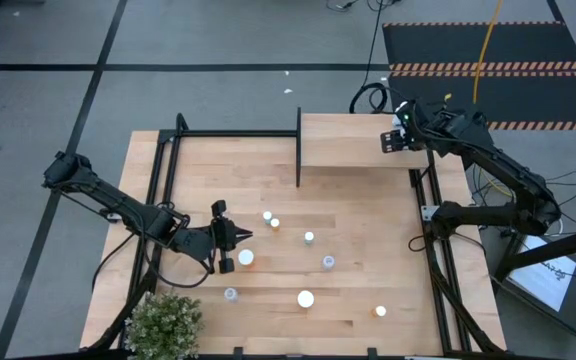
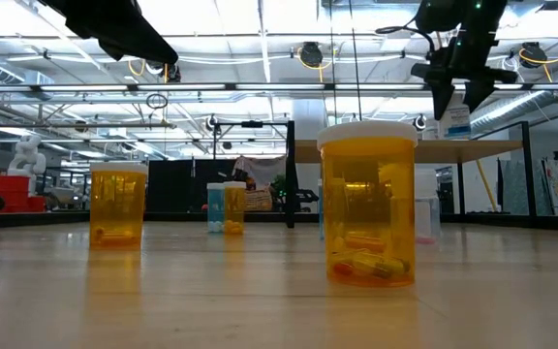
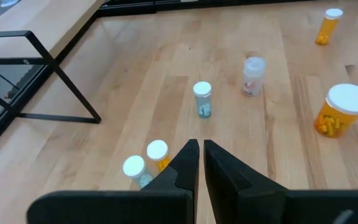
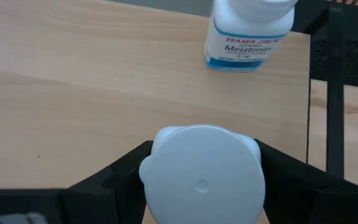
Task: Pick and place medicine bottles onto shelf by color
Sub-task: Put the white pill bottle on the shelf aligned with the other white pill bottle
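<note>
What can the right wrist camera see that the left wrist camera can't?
Only the right wrist view shows the right tool gripping a white-capped bottle over the shelf, near a white bottle with a blue label. Only the left wrist view shows the shut left tool, a big orange bottle and small bottles on the table. Both show light wood.
</note>
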`<state>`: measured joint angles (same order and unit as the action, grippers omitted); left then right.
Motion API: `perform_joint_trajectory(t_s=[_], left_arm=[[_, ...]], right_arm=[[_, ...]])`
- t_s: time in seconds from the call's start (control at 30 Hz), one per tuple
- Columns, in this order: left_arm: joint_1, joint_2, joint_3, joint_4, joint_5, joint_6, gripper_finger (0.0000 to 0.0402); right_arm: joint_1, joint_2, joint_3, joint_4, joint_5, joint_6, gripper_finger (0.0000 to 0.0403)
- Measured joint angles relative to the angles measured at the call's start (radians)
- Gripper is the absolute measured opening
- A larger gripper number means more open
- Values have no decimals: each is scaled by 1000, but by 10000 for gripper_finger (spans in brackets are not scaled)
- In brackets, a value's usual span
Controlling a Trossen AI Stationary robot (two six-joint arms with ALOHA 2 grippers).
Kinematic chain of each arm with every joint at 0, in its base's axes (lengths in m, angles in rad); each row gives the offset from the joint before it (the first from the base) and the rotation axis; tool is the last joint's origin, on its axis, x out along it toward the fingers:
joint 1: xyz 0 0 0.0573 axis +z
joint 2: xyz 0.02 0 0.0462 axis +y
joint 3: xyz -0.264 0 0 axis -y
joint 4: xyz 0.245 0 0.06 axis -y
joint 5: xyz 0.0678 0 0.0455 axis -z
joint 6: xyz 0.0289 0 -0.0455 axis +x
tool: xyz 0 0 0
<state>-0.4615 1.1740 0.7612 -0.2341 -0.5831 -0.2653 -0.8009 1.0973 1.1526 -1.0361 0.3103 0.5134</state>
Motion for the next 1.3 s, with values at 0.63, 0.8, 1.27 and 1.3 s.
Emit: perform_joint_trajectory(t_s=[0.63, 0.8, 1.27, 1.3], left_arm=[[0, 0, 0, 0, 0, 0, 26], [0, 0, 0, 0, 1, 0, 26], [0, 0, 0, 0, 1, 0, 26], [0, 0, 0, 0, 1, 0, 26]], right_arm=[[-31, 0, -34, 4, -24, 1, 237], [-31, 0, -34, 4, -22, 4, 237], [-31, 0, -35, 5, 2, 7, 262], [-32, 1, -35, 5, 10, 6, 262]])
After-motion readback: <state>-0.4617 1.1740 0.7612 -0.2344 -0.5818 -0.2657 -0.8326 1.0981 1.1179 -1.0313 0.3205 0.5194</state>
